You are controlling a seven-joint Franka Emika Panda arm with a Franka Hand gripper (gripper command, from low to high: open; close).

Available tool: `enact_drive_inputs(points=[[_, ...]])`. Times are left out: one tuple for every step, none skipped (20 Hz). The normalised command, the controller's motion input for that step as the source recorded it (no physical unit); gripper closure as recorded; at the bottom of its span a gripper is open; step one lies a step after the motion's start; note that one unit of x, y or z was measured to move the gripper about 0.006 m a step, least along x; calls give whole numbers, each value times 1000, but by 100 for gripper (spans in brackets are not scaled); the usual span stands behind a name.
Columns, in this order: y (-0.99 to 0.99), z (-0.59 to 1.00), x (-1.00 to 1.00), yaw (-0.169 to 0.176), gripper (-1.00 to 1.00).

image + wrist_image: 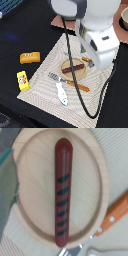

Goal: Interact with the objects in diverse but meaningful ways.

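A dark brown sausage [74, 68] with black score marks lies on a round wooden plate [65, 63]. In the wrist view the sausage [62, 193] lies lengthwise across the middle of the plate [30, 175], seen from straight above. The arm's white wrist housing [99, 46] hangs over the plate's far right side. The gripper's fingers show in both views. A white-grey fish [61, 93] lies on the cloth in front of the plate. A yellow carton [22, 80] and an orange bread loaf [30, 57] lie at the exterior view's left.
An orange-handled fork [67, 81] lies between plate and fish; its tines [75, 250] and an orange handle [112, 215] show in the wrist view. Another orange-handled utensil [88, 61] lies beyond the plate. A striped cloth [40, 92] covers the black table. A bowl [124, 19] stands far right.
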Motion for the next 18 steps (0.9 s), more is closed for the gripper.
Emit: enact_drive_inputs(points=[[146,117,-806,0,-100],[94,49,-889,0,-100],[23,0,-971,0,-100],[0,-6,-1000,0,-100],[0,-57,-1000,0,-100],[0,-123,-1000,0,-100],[-20,-166,-1000,0,-100],[-49,-229,-1000,-6,-100],[-46,-254,-1000,-18,-100],[-40,-271,-1000,-25,-100],[-54,-291,-1000,-26,-100],[-77,-334,-1000,-29,-100],[-86,-357,-1000,-31,-100],[-91,-357,-1000,-31,-100],[-100,-369,-1000,-30,-100],[-126,-446,-1000,-25,-100],[-151,-483,-1000,-21,-100],[-151,-486,-1000,-21,-100]])
